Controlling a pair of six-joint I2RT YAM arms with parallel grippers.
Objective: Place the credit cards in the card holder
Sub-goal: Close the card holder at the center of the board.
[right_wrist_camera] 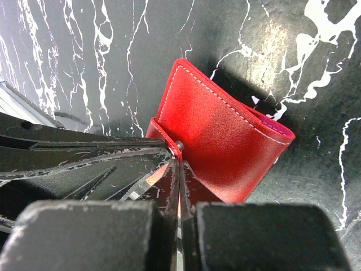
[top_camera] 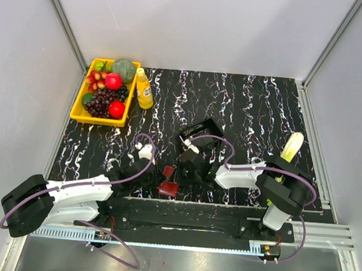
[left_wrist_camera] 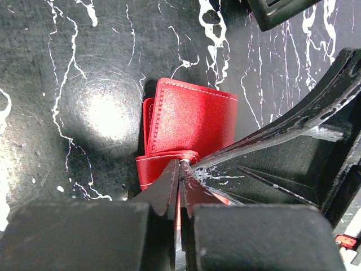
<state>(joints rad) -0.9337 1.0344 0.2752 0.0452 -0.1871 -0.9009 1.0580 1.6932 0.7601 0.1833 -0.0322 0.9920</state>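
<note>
Overhead, two arms met over a black table (top_camera: 252, 110) veined with white. The dark red card holder (left_wrist_camera: 192, 121) lay near the middle of the table's near edge. From above it showed only as two small red patches, the rest covered by the grippers.

In the left wrist view, the left gripper (left_wrist_camera: 180, 165) had its jaws almost together, pinching a red tab or edge at the near side of the card holder. A thin red sliver showed between them. One finger (left_wrist_camera: 293, 118) of the right gripper crossed the right of that view and hid the holder's lower right part.

In the right wrist view, the right gripper (right_wrist_camera: 179, 164) was likewise nearly closed on the same folded edge, by a small stud. The holder stood partly open, with a pink strip of lining at its far rim. Its inside was hidden, so whether any credit cards sat within could not be told.

A black box-like tray (top_camera: 201, 132) was partly hidden behind the right arm. A yellow tray (top_camera: 76, 111) of fruit, a yellow bottle (top_camera: 144, 88) and a pale vegetable (top_camera: 291, 147) sat farther off.
</note>
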